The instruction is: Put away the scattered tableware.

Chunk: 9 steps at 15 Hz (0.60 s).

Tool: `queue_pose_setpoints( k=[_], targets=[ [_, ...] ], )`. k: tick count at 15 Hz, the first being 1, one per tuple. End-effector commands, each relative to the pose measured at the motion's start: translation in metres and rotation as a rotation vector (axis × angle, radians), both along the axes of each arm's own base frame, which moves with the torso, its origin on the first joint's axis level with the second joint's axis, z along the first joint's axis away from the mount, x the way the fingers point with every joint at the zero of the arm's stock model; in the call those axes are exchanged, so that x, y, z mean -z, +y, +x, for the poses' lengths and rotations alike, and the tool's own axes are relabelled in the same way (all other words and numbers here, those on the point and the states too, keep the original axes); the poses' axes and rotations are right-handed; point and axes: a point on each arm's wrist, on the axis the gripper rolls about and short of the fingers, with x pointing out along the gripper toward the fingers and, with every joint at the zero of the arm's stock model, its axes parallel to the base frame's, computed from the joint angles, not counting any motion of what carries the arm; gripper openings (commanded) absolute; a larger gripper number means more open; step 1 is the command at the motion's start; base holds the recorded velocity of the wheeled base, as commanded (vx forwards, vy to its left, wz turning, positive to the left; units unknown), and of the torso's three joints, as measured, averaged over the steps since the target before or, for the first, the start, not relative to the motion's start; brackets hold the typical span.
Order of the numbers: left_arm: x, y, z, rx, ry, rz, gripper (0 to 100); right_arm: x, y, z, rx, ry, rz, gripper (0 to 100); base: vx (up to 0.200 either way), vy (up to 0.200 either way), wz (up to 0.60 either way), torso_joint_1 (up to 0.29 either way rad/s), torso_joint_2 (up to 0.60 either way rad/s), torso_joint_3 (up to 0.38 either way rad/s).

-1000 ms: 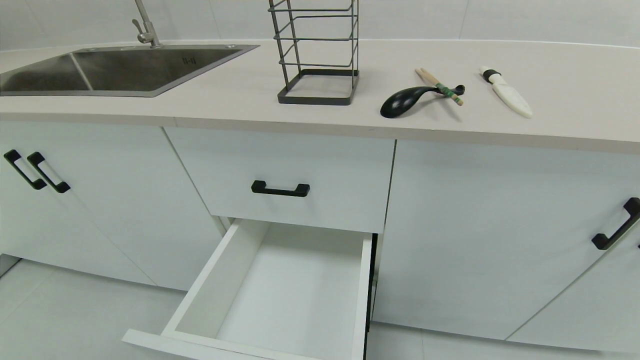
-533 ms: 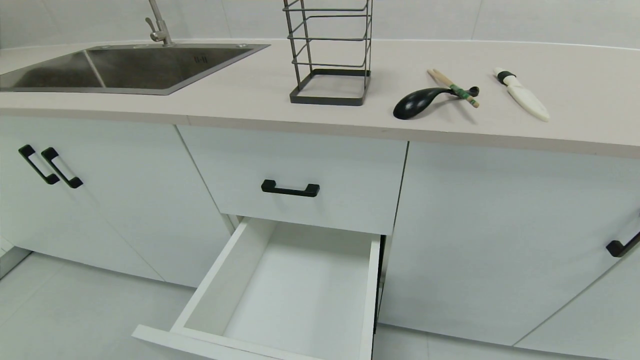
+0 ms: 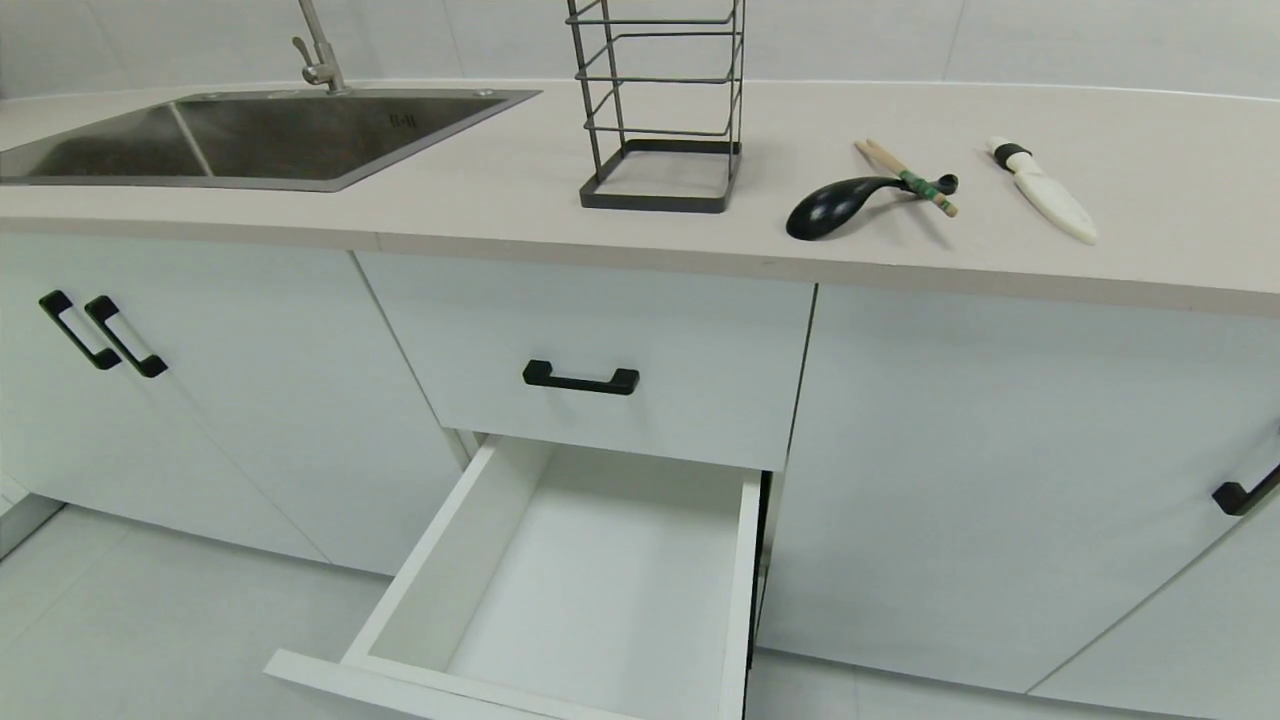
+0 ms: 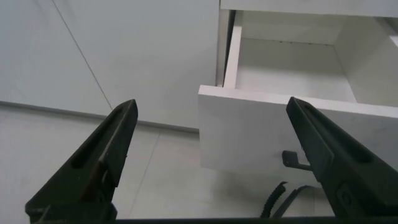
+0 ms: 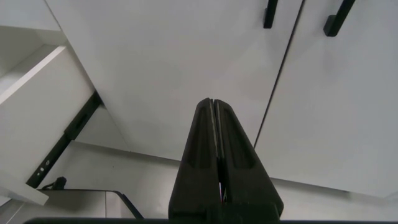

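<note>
On the countertop (image 3: 480, 190) at 10 o'clock the steel sink (image 3: 250, 140) runs off the head view's left edge, and its faucet (image 3: 318, 50) is cut off at the top. Below it, two black door handles (image 3: 100, 335) sit side by side on the white cabinet. My left gripper (image 4: 211, 155) hangs low in front of the cabinets, fingers spread wide apart with nothing between them. Past it I see the front panel of the open lower drawer (image 4: 280, 137), whose handle (image 4: 295, 158) is half hidden behind that gripper's right finger.

At 12 o'clock on the counter stands a black wire rack (image 3: 660, 110), upright, its upper tiers cropped out. Under it the upper drawer (image 3: 590, 350) is closed. The open lower drawer (image 3: 560, 580) is pulled out toward me, showing its white floor and side walls, its front corner cut by the lower edge.

At 1 o'clock lies the black spoon (image 3: 835, 205), bowl toward the counter edge. The chopsticks (image 3: 905, 177) lie together and cross over its handle end, touching it. At their 3 o'clock, apart from both, lies the white knife (image 3: 1045, 192) with a black band near its far end; I cannot tell blade from sheath.

At far right one cabinet handle (image 3: 1245, 492) is clipped by the frame. My right gripper (image 5: 215, 102) has its fingers pressed together on nothing, pointing at a white cabinet door.
</note>
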Motion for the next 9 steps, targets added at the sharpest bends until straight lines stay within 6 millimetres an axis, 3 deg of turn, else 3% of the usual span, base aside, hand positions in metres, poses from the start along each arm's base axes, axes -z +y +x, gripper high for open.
queue_pose_setpoints(
  k=[1, 9],
  targets=[
    [0.0000, 0.0000, 0.0001, -0.001, 0.002, 0.000, 100, 0.0000, 0.0000, 0.0001, -0.002, 0.001, 0.000, 0, 0.000, 0.000, 0.00, 0.000, 0.00, 0.000],
    [-0.0002, 0.0000, 0.0001, -0.001, 0.000, 0.003, 100, 0.0001, 0.0001, 0.0001, -0.003, 0.002, -0.025, 0, 0.000, 0.000, 0.00, 0.000, 0.00, 0.000]
  ],
)
